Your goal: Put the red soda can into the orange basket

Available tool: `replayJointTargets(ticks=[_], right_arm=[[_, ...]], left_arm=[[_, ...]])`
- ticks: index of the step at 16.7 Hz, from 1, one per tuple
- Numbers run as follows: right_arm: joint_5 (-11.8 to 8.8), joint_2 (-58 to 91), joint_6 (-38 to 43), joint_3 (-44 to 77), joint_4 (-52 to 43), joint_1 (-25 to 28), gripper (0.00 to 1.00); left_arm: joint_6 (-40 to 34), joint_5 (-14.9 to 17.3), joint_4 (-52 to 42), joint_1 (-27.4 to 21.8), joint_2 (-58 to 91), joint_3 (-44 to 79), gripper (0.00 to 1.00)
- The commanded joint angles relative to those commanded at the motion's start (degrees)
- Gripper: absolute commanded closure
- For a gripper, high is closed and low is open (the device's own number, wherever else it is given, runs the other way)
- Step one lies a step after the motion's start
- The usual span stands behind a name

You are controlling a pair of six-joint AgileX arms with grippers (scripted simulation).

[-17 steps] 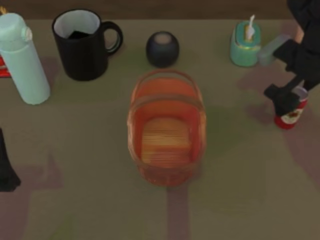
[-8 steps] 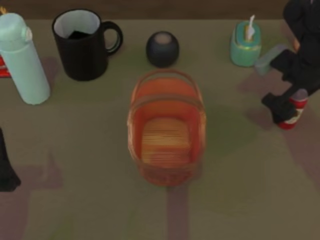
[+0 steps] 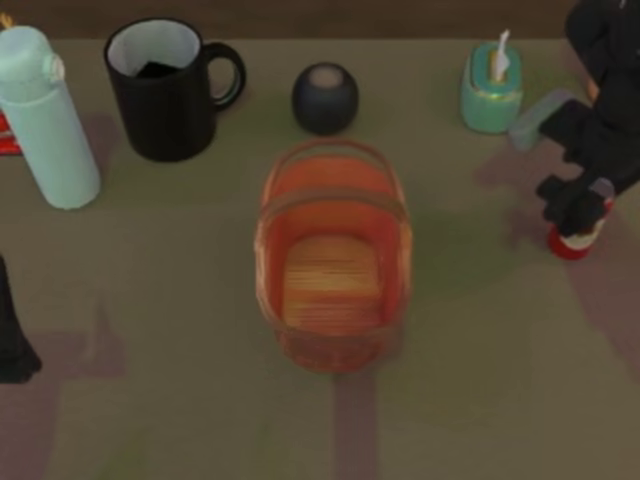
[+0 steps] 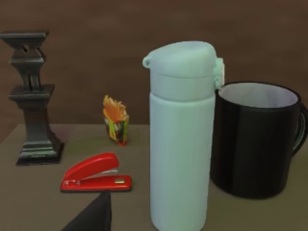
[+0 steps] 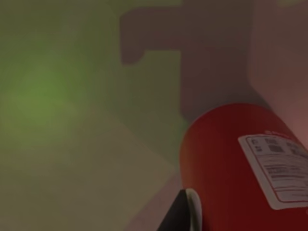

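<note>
Peeking beneath right hand [image 3: 578,210]: red soda can [image 3: 572,243]

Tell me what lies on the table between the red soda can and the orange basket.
Nothing: in the top view, only bare table separates the red soda can, under the right gripper, from the orange basket.

Red soda can [image 3: 574,240] with white printed label; orange basket [image 3: 333,262] of woven pattern, paler slatted bottom; black mug [image 3: 168,92], white inside; pale mint bottle [image 3: 45,120]; red stapler [image 4: 95,174]; dark round ball [image 3: 324,97]; olive-brown table [image 3: 180,400], mottled green.
</note>
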Motion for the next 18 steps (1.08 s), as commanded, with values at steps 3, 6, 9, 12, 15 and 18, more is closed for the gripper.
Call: replayJointTargets(ticks=[3,6,9,12,15,18], right_arm=[[0.00,0.00,0.00,0.00,0.00,0.00,0.98],[0.00,0.00,0.00,0.00,0.00,0.00,1.00],[0.00,0.00,0.00,0.00,0.00,0.00,1.00],[0.01,-0.09,0.07,0.03,-0.02,-0.14,1.00],[-1.18,-0.22,0.51,-0.32,1.74,0.19,1.00],[-5.85,-0.59,2.70,-1.75,8.89,1.16,1.00]], left_arm=[[0.00,0.00,0.00,0.00,0.00,0.00,0.00],[0.00,0.00,0.00,0.00,0.00,0.00,0.00],[0.00,0.00,0.00,0.00,0.00,0.00,0.00],[0.00,0.00,0.00,0.00,0.00,0.00,0.00],[0.00,0.00,0.00,0.00,0.00,0.00,0.00],[0.00,0.00,0.00,0.00,0.00,0.00,0.00]])
